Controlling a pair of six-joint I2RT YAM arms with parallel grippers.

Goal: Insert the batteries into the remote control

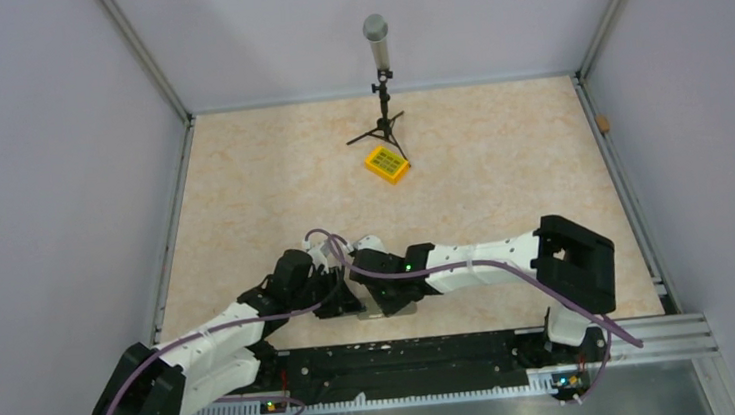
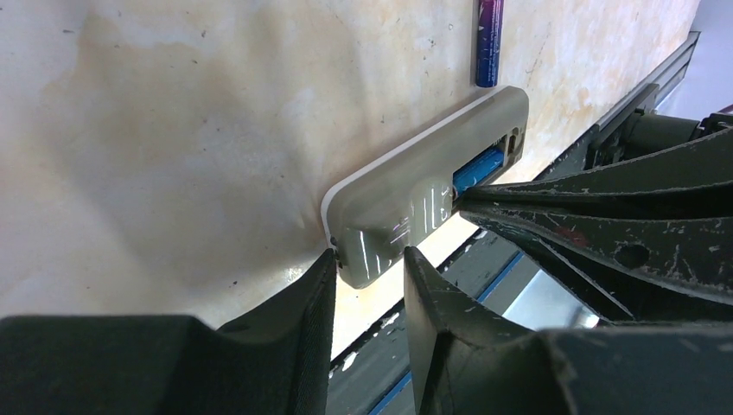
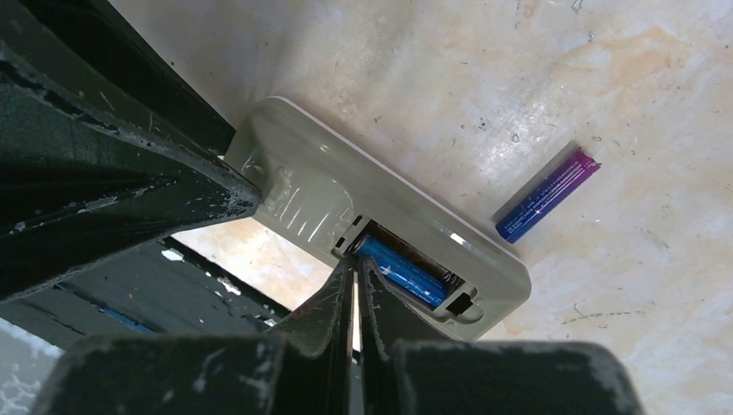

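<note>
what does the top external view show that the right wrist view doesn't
Only top external: the yellow box and the microphone stand. Only right wrist: a seated battery in the open compartment of the remote control, and a loose battery lying on the table beside it. Both: the beige table and the right gripper at the remote.

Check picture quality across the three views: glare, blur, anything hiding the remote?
Top external: even light, sharp, but the arms cover the work spot. Left wrist: streaky glare on the remote control; the left tool looks soft up close. Right wrist: seated battery and loose battery both crisp; the dark right tool blocks the lower frame.
</note>
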